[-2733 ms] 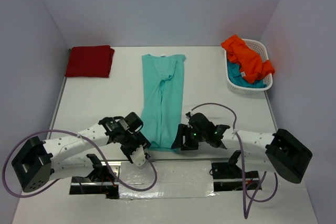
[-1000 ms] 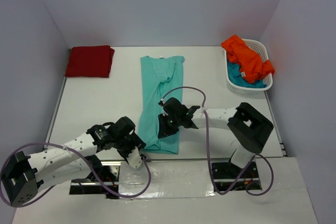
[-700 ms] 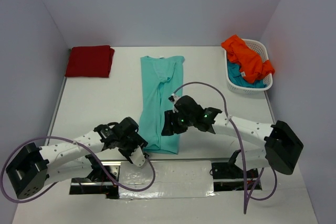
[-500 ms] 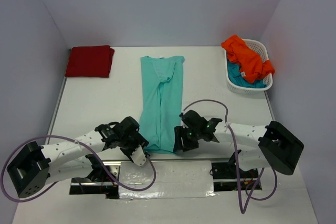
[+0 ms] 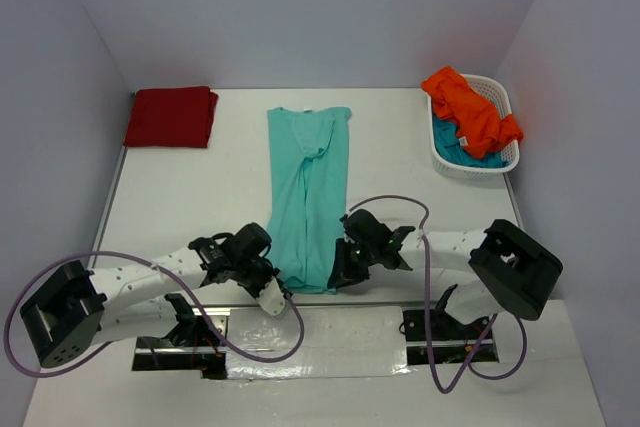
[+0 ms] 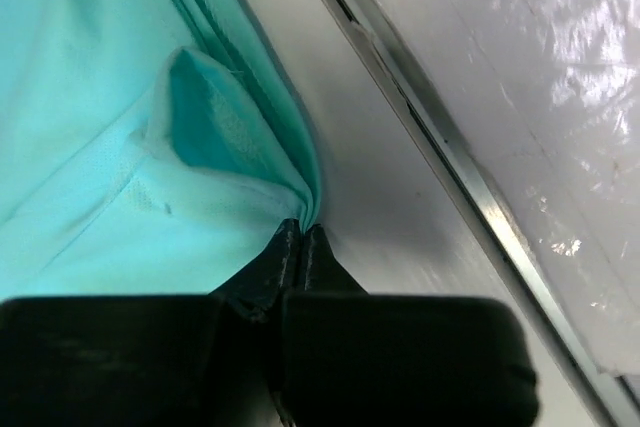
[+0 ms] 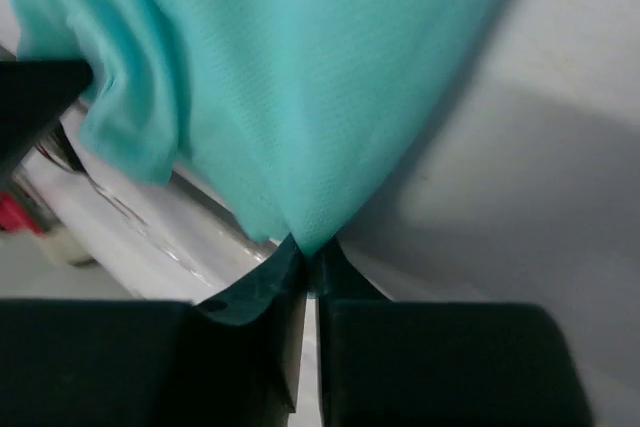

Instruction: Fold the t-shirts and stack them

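Left gripper [image 6: 300,239] is pinching the mint shirt [image 5: 308,187] at its near left corner. Right gripper [image 7: 308,249] is clamping the near right corner.

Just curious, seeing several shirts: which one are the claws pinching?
The mint-aqua t-shirt, laid out centrally. The dark red shirt lies folded far left; orange shirt and teal shirt sit in the basket.

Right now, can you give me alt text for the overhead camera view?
A mint shirt, folded into a long strip, lies in the middle with the left gripper and right gripper pinching its near corners. A folded red shirt sits at the far left corner; a white basket at far right holds an orange shirt over a teal shirt.
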